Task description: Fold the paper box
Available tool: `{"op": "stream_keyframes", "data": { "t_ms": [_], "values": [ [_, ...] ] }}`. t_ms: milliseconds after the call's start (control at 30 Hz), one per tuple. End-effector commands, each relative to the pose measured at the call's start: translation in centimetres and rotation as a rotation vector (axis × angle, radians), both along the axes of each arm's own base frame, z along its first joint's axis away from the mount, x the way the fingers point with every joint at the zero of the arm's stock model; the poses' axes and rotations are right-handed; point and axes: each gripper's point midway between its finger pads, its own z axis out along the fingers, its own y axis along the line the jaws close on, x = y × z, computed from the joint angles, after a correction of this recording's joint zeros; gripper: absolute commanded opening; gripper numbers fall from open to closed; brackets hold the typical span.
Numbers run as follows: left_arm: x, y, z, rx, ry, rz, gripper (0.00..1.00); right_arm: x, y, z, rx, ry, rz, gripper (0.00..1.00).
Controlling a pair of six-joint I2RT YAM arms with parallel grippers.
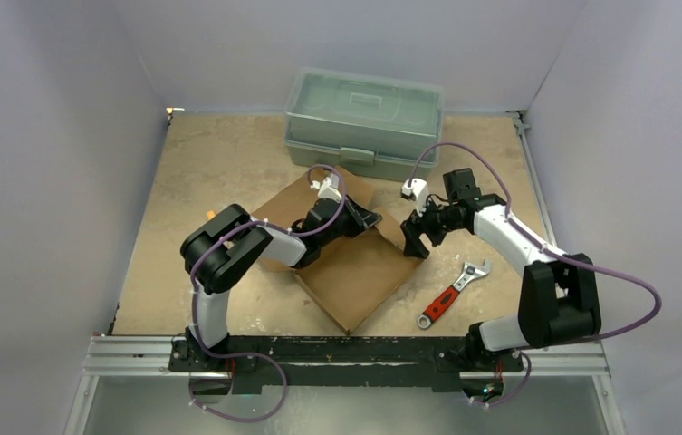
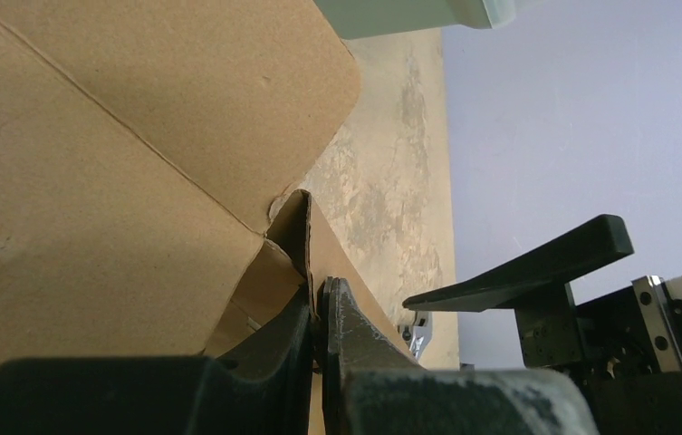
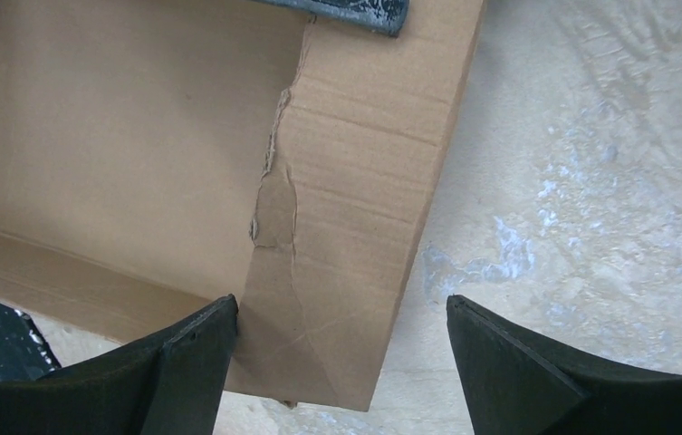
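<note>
**Worn tabletop, one flap pinched, the next one waiting**

Pale lilac walls close in a scuffed tan table. The paper box lies at its middle as a partly raised cardboard sheet set cornerwise to the arms. A grey-green plastic toolbox stands beyond it, and a red-handled adjustable wrench lies to the right of it.

The left gripper is closed tight on the edge of an upright corner flap, with cardboard sandwiched between its fingers. The right gripper hangs over the sheet's right side with its fingers spread wide and nothing between them. Directly beneath it lies a side flap.

The step in hand looks like raising that side flap while the left arm anchors the sheet. To do it well:

- Keep the left pinch firm and motionless, so that the sheet cannot skate across the table.
- Bring the right fingers down to straddle the flap's free outer edge, not its middle.
- Rotate the flap about its crease rather than dragging it sideways.
- Go gently, because the paper skin along that crease is already torn and puckered and a hard pull could rip it further.
- Stop once the flap stands square to the base.
</note>
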Motion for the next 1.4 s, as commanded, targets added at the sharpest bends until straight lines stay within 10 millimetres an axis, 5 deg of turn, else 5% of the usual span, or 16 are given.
{"op": "stream_keyframes", "data": {
  "t_ms": [0, 167, 767, 1067, 1367],
  "values": [
    [-1.2, 0.6, -2.3, 0.084, -0.015, -0.063, 0.00, 0.5, 0.5, 0.8, 0.029, 0.016, -0.008, 0.86],
    [-1.3, 0.6, -2.3, 0.084, -0.024, -0.069, 0.00, 0.7, 0.2, 0.3, 0.007, 0.014, -0.032, 0.74],
    [-1.6, 0.8, -1.1, 0.079, -0.076, -0.093, 0.00, 1.2, 0.1, -1.5, -0.110, -0.017, -0.056, 0.65],
    [-1.6, 1.1, 1.1, 0.080, -0.128, -0.116, 0.19, 1.6, -0.2, -1.7, -0.133, -0.034, -0.075, 0.52],
    [-2.0, 1.3, 3.9, 0.078, -0.178, -0.136, 0.25, 1.7, -0.2, -1.9, -0.143, -0.037, -0.082, 0.47]
  ]
}}
